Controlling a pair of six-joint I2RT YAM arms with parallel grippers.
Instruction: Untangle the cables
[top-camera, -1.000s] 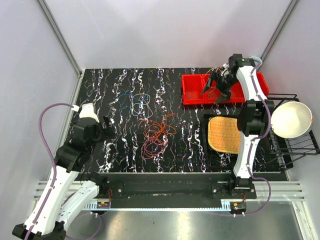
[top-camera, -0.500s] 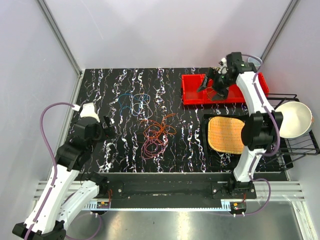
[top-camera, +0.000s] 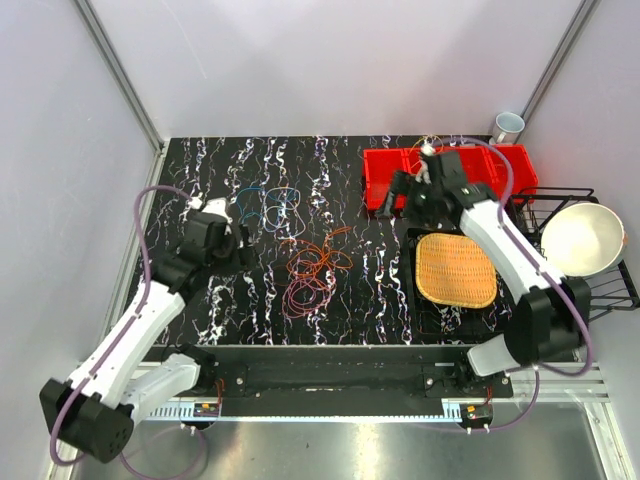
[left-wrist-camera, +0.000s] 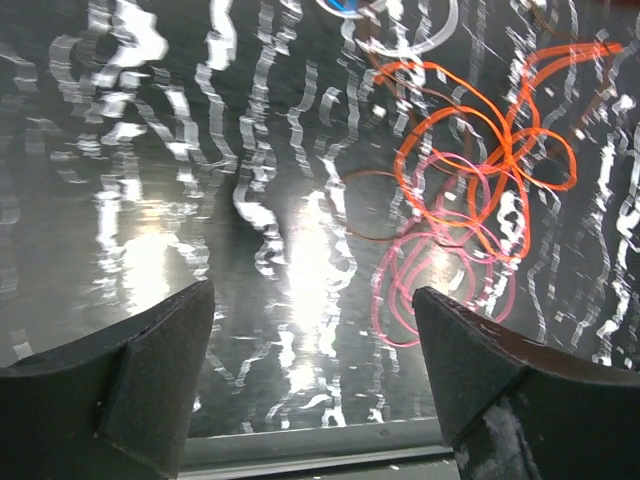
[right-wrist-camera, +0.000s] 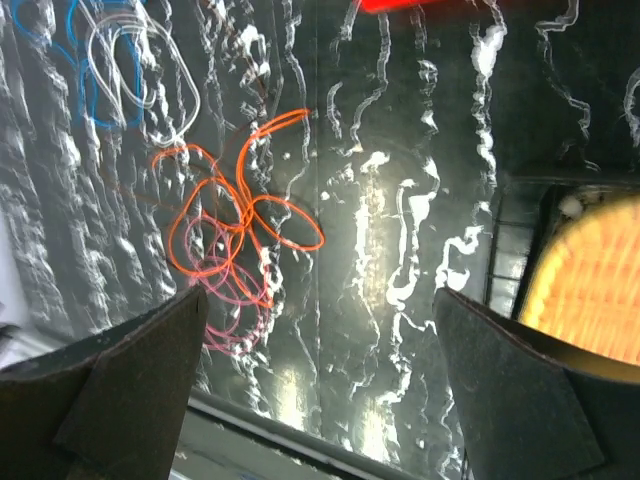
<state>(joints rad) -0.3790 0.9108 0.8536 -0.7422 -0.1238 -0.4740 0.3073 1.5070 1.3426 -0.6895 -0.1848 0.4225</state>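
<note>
Both arms have been swung inward toward the cables (top-camera: 315, 268), which are tangled mid-worktop (top-camera: 385, 285), with left gripper (top-camera: 238, 248) and right gripper (top-camera: 400, 195) held wide and empty, presumably so strands can be taken from opposite sides.

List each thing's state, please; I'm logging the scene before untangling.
orange cable: looped, tangled with the pink cable.
pink cable: looped, tangled with the orange cable.
blue cable: looped, lying apart from them.
left pincer: open, empty.
right pincer: open, empty.
white bowl: looks empty.
</note>
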